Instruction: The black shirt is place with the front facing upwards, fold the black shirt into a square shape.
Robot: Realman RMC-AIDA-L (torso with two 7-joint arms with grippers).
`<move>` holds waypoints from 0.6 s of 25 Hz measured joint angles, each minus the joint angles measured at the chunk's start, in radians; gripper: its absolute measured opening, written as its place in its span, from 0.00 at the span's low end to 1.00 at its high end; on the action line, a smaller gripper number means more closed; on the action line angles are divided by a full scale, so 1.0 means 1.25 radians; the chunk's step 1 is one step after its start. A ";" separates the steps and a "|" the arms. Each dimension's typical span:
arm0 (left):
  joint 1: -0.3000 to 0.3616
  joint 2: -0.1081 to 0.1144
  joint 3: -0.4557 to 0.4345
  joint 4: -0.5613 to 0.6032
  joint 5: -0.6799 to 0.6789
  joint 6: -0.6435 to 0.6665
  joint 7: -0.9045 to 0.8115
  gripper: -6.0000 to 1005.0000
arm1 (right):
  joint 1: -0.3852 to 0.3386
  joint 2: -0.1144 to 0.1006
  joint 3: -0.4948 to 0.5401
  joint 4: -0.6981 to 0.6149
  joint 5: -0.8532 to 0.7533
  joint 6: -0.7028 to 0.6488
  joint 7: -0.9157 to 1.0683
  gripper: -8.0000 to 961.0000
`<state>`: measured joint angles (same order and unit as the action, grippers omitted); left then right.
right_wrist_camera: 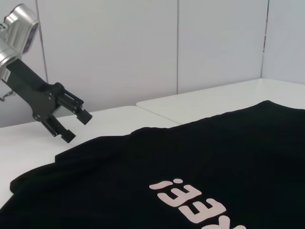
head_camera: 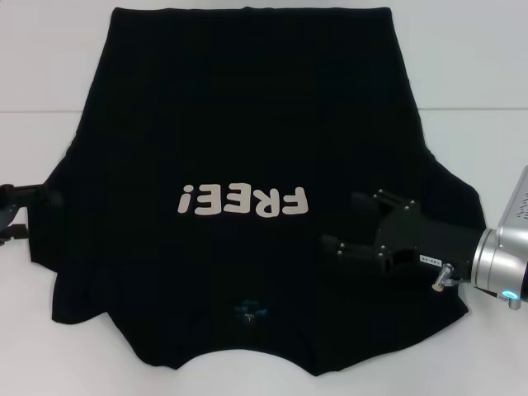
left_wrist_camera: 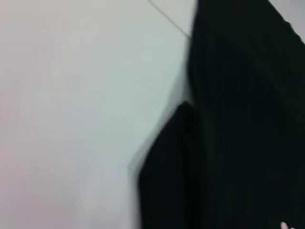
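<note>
Head view shows the black shirt (head_camera: 247, 124) spread flat, print up, on the white tabletop (head_camera: 470, 66), ready for folding. Right tool (head_camera: 345, 224) hovers above its right sleeve, prongs parted and empty. Left tool (right_wrist_camera: 76, 125), also released, waits beside the left sleeve.

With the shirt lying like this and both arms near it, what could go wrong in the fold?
The right gripper is open above the black shirt, inside its right edge, so it may pinch only the top layer or bunch the cloth. The left gripper, open beside the left sleeve, is off the cloth; an uneven start could skew the fold. The bottom edge already looks wavy.
</note>
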<state>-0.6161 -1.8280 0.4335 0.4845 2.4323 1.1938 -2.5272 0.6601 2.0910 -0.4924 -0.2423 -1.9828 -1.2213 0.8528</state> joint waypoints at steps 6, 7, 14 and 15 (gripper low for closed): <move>0.012 -0.006 -0.002 -0.006 0.001 -0.012 -0.004 0.93 | -0.002 0.000 0.000 -0.001 -0.001 -0.001 0.000 0.98; 0.013 -0.006 -0.002 -0.008 0.001 -0.011 -0.005 0.93 | -0.003 0.000 0.000 -0.001 -0.002 -0.002 -0.001 0.98; 0.017 -0.006 0.000 -0.019 0.001 -0.009 -0.018 0.93 | -0.003 0.000 0.000 -0.001 -0.002 -0.004 0.000 0.98; 0.020 -0.006 0.000 -0.019 0.001 -0.010 -0.020 0.93 | -0.003 0.000 -0.001 -0.001 -0.002 -0.004 -0.001 0.98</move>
<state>-0.5917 -1.8356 0.4331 0.4603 2.4338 1.1818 -2.5519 0.6565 2.0908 -0.4932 -0.2439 -1.9851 -1.2267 0.8521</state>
